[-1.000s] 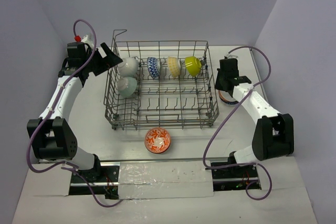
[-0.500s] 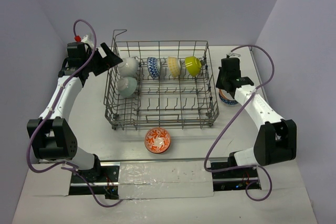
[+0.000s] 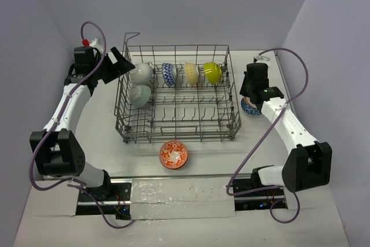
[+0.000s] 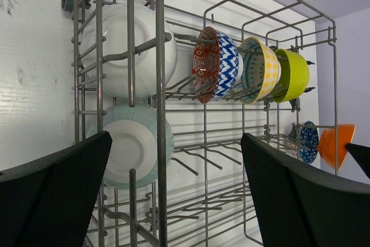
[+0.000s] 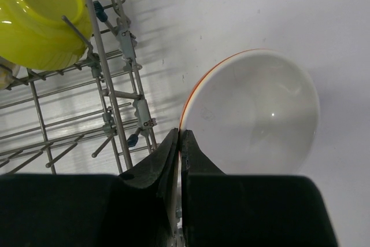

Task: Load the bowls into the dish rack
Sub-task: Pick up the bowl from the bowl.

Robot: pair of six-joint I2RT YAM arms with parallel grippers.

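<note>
I count one dish rack (image 3: 196,133) and eight bowls (image 3: 173,154): five racked, three outside it.

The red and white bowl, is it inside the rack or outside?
Outside. The red and white bowl sits on the table, apart from the dish rack, by its near wall.

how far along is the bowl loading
Racked: white bowl, teal-rimmed bowl, zigzag bowl, yellow bowl, lime bowl, in the dish rack. In hand: right gripper pinches the orange bowl by its rim. Left: that one, the dark-blue bowl by it, the red-white bowl in front. The left gripper is open, empty.
</note>
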